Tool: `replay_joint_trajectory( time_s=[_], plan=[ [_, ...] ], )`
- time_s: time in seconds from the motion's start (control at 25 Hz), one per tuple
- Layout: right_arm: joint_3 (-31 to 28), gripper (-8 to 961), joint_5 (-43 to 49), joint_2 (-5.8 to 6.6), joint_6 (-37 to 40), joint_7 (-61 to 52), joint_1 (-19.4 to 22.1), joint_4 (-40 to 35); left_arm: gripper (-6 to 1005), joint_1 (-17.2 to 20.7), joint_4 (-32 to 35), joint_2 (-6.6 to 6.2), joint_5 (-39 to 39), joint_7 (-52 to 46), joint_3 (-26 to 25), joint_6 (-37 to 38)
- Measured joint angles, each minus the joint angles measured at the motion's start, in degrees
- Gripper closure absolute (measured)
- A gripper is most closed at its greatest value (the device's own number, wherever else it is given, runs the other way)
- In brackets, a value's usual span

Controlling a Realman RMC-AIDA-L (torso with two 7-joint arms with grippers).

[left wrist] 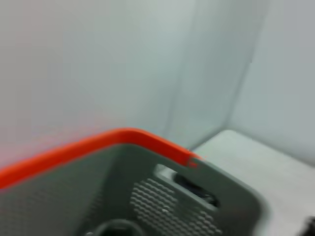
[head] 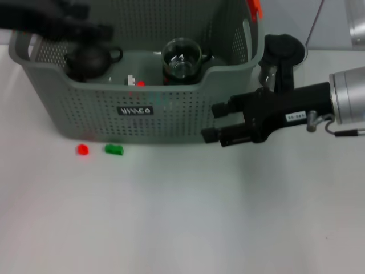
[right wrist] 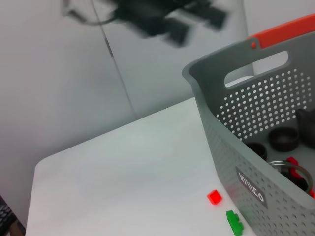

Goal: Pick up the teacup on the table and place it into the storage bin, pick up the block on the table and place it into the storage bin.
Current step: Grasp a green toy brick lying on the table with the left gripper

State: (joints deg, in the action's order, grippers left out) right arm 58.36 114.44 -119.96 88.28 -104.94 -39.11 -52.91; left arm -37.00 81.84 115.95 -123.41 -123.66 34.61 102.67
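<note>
The 2 blocks, red (head: 82, 149) and green (head: 114, 149), lie on the table (head: 182, 217) before the storage bin (head: 137, 114), leftward of the wide-open, empty right claw (head: 210, 121).

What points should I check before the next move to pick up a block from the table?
1. Blocks on table: ok, the red block and green block lie before the storage bin.
2. Blocks apart from each other: ok.
3. Right hand free: ok, open, beside the bin's front corner.
4. Left hand clear of bin: not ok, above its far left corner.
5. Left hand's load: cannot tell.
</note>
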Motion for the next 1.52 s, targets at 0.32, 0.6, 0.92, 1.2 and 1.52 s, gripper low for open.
replay_joint_trajectory(
  time_s=[0.32, 0.6, 0.92, 1.2, 1.52],
  plan=[
    [0.07, 207, 0.0, -0.01, 0.06, -0.32, -0.1, 0.08, 153, 12.54, -0.67, 3.78, 1.22, 10.93, -4.35, 2.62],
    [0.09, 207, 0.05, -0.01, 0.25, -0.36, -0.08, 0.63, 155, 12.96, -2.31, 6.21, -12.62, 9.35, -1.52, -2.55],
    [0.08, 207, 0.09, -0.01, 0.32, -0.35, 0.01, 0.71, 157, 13.18, -6.44, 8.36, -19.45, 4.14, 5.14, -14.68],
    [0.08, 207, 0.09, 0.06, 0.32, -0.35, 0.0, 0.71, 158, 12.69, -11.54, 8.19, -19.38, 11.38, 10.45, -16.63],
    [0.08, 207, 0.08, 0.08, 0.46, -0.35, 0.12, 0.71, 159, 9.97, -15.05, 7.95, -20.24, 17.05, 10.72, -18.38]
  ],
)
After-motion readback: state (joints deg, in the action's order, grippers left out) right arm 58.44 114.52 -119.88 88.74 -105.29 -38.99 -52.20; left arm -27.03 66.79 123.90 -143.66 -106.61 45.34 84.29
